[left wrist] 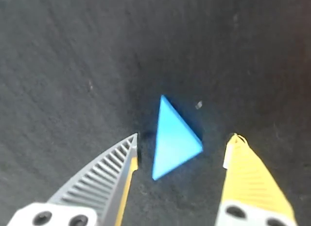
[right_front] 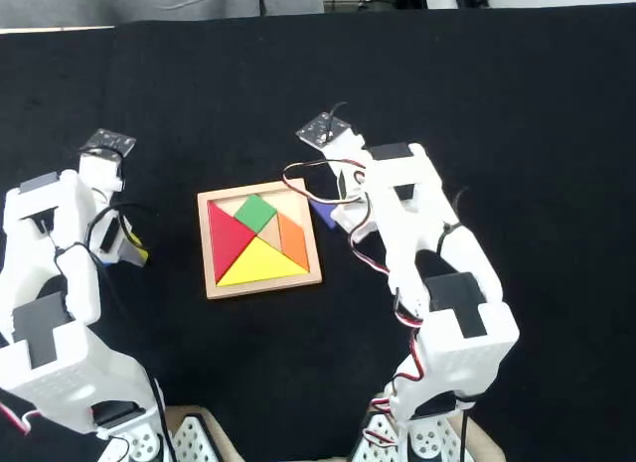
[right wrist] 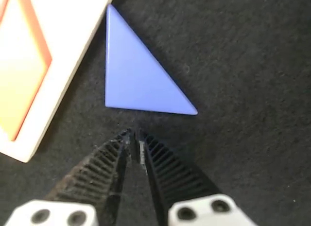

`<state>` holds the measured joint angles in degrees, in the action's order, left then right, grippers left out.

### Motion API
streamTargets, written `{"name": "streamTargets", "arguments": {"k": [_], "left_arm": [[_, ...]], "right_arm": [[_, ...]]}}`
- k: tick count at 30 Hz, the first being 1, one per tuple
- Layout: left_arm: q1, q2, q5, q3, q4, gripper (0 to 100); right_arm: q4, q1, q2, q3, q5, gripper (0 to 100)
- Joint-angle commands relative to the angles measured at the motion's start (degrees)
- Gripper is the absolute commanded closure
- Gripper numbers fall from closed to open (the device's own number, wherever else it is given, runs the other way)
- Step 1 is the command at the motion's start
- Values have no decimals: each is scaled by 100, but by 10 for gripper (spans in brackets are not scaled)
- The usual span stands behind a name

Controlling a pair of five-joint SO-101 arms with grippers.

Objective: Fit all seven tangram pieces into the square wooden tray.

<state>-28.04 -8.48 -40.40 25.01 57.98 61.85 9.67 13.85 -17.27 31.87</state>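
1. wooden tray [right_front: 205, 245] is holding coloured pieces [right_front: 260, 266].
2. left gripper [left wrist: 184, 137] is hanging released, its fingers straddling the blue triangle [left wrist: 173, 141], well apart from the tray.
3. right gripper [right wrist: 134, 134] is sitting clenched and empty, just beside the purple triangle [right wrist: 133, 82], whose corner is lying at the tray's outer edge.

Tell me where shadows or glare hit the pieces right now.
Left wrist view: a dark shadow rims the light blue triangular piece on the black cloth. Right wrist view: the square wooden tray's rim glares pale; the violet-blue triangular piece is evenly lit. High view: no glare on the tray.
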Motion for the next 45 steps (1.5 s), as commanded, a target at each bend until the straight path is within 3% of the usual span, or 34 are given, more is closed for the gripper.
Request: {"name": "streamTargets", "arguments": {"k": [1, 6, 13, 19, 24, 28, 38, 45], "left_arm": [[110, 0, -26, -215, -273, 718], [110, -440, -35, -233, -273, 723], [66, -826, -44, -541, -53, 859], [75, -800, -237, -620, 105, 863], [66, -782, -237, -620, 123, 863], [66, -774, -237, -620, 123, 863], [66, -774, -237, -602, 123, 865], [57, -774, -237, -576, 123, 865]], "right_arm": [[-18, -70, -31, 321, -62, 988], [-18, -70, -31, 338, -62, 988], [9, -79, -40, 558, -62, 988], [149, -18, -101, 936, 53, 958], [756, 255, 127, 1226, 2338, 736], [1116, 466, 391, 1376, 3525, 743], [1846, 475, 1569, 2809, 3534, 730], [2919, 967, 1701, 3512, 3534, 730]]}}
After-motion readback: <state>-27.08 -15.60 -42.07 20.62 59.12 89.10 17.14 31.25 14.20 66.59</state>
